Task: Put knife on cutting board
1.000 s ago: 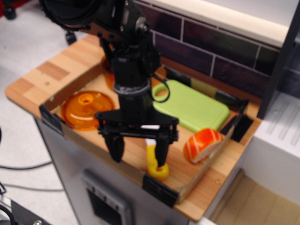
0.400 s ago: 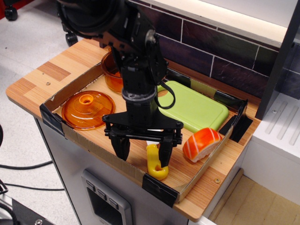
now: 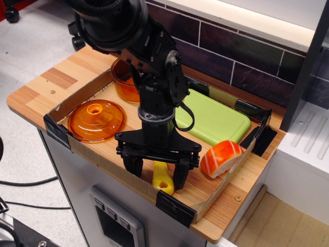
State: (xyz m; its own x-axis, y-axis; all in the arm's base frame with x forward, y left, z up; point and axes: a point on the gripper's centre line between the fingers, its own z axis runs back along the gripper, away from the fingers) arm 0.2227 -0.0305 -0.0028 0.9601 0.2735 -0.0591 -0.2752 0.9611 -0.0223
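Observation:
The knife (image 3: 163, 179) lies on the wooden tray floor near the front edge. Only its yellow handle with the end hole shows; the white blade is hidden under the gripper. My gripper (image 3: 157, 178) is low over it and open, with one black finger (image 3: 134, 165) left of the handle and the other on its right. The jaws do not visibly press on the handle. The light green cutting board (image 3: 216, 121) lies flat behind the gripper toward the back right, its handle hole partly hidden by the arm.
An orange lid (image 3: 96, 120) lies at the tray's left and an orange pot (image 3: 125, 80) behind it. A toy salmon sushi (image 3: 221, 157) sits right of the gripper, in front of the board. A low cardboard wall (image 3: 103, 162) rims the tray.
The gripper has come down and shifted slightly right, so its open fingers now straddle the yellow handle. The handle seems to sit a little further left than before.

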